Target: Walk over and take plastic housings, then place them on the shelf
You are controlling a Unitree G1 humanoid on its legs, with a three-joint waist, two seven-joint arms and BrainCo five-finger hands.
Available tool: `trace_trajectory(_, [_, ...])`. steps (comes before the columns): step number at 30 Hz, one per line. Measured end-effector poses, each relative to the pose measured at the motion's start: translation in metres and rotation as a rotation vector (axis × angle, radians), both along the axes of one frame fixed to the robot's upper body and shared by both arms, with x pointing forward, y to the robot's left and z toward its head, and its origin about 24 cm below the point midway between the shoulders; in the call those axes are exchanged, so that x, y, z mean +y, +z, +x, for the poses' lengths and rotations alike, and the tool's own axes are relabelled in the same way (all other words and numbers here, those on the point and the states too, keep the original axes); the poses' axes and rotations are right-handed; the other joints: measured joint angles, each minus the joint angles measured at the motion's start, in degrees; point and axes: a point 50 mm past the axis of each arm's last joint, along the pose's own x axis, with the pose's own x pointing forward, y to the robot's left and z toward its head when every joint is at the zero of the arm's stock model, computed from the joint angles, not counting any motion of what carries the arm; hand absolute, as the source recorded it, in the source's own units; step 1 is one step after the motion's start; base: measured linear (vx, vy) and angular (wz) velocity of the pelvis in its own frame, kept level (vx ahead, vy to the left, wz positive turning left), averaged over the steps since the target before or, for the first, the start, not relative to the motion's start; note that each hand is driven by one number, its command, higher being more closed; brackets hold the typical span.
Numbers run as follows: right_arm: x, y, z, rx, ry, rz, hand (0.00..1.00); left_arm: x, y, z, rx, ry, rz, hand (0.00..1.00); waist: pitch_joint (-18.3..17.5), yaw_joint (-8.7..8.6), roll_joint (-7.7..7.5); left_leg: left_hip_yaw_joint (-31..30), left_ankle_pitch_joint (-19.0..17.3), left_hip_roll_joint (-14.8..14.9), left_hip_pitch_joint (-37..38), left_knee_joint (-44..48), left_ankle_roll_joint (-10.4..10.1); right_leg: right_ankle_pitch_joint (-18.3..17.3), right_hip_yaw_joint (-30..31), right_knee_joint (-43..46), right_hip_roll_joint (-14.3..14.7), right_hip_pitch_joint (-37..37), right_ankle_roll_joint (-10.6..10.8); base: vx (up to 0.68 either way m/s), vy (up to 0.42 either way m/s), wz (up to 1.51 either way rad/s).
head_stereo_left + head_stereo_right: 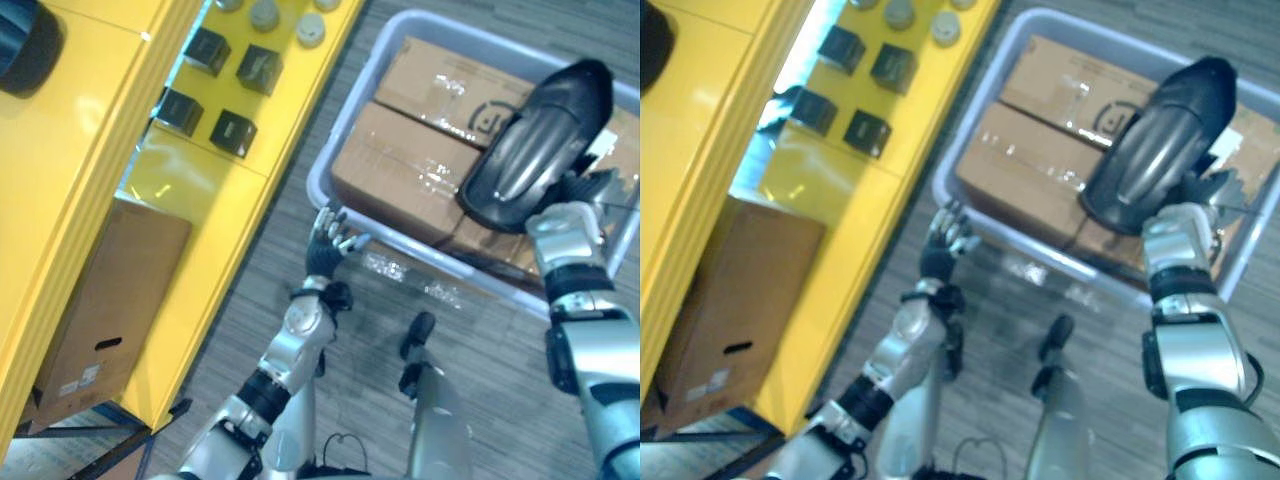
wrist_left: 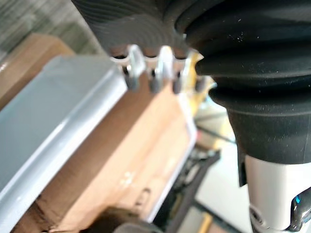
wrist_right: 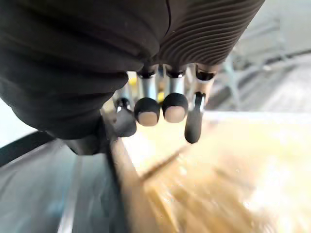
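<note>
From the head's left eye view we see the right hand (image 1: 565,228) over a grey bin (image 1: 348,118) of cardboard boxes (image 1: 400,170), its fingers curled round the lower end of a black plastic housing (image 1: 540,140), which stands tilted above the boxes. The left hand (image 1: 325,250) is at the bin's near corner, fingers loosely spread against the rim and holding nothing. A yellow shelf (image 1: 210,190) runs beside the bin with small black boxes (image 1: 235,130) on it. In the right eye view we find the same layout, the housing (image 1: 1160,140) raised above the bin's cardboard. In the left wrist view we see that hand's fingers (image 2: 155,77) just over the bin's rim (image 2: 58,116). In the right wrist view, that hand's fingers (image 3: 147,110) are bent over, dark tips turned back, above blurred cardboard (image 3: 218,170)
</note>
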Motion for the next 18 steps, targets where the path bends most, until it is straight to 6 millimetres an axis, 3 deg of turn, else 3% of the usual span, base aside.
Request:
trace_trajectory(4, [0.009, 0.004, 0.004, 0.000, 0.055, -0.094, 1.00, 0.013, -0.003, 0.003, -0.004, 0.025, 0.042, 0.00, 0.13, -1.36, -0.69, -0.11, -0.05, -0.12, 1.59, 0.04, 0.08, 0.75, -0.01, -1.41, 0.40, 2.37, 0.24, -0.04, 0.021, 0.02])
trace_trajectory(7, [0.017, 0.013, 0.007, -0.033, 0.101, -0.163, 1.00, 0.028, 0.002, 0.007, -0.026, 0.053, 0.067, 0.00, 0.85, -2.51, -3.01, 0.28, -0.11, 0.13, 3.77, -0.15, 0.13, 1.42, 0.33, -2.84, 0.95, 4.76, 0.13, -0.05, 0.022, -0.06])
trace_trajectory(11, [0.031, 0.025, 0.008, -0.088, 0.175, -0.275, 1.00, 0.043, 0.011, 0.012, -0.056, 0.058, 0.136, 0.00, 1.39, -3.67, -7.36, 2.07, -0.33, 0.84, 7.59, -0.90, 0.03, 1.96, 1.97, -3.97, 1.64, 7.54, -0.01, -0.04, 0.011, -0.19])
trace_trajectory(15, [0.041, 0.027, 0.008, -0.104, 0.232, -0.353, 1.00, 0.044, 0.023, 0.022, -0.071, 0.050, 0.193, 0.00, 1.29, -4.29, -9.82, 4.02, -0.51, 1.45, 9.94, -1.56, -0.06, 2.64, 3.56, -5.79, 2.31, 9.07, -0.07, -0.05, 0.017, -0.22])
trace_trajectory(18, [0.048, 0.029, 0.009, -0.120, 0.279, -0.416, 1.00, 0.043, 0.040, 0.038, -0.092, 0.053, 0.220, 0.00, 1.37, -5.52, -10.64, 5.08, -0.52, 1.77, 10.77, -1.92, -0.07, 3.89, 4.48, -8.16, 2.94, 10.08, 0.01, -0.05, 0.016, -0.18])
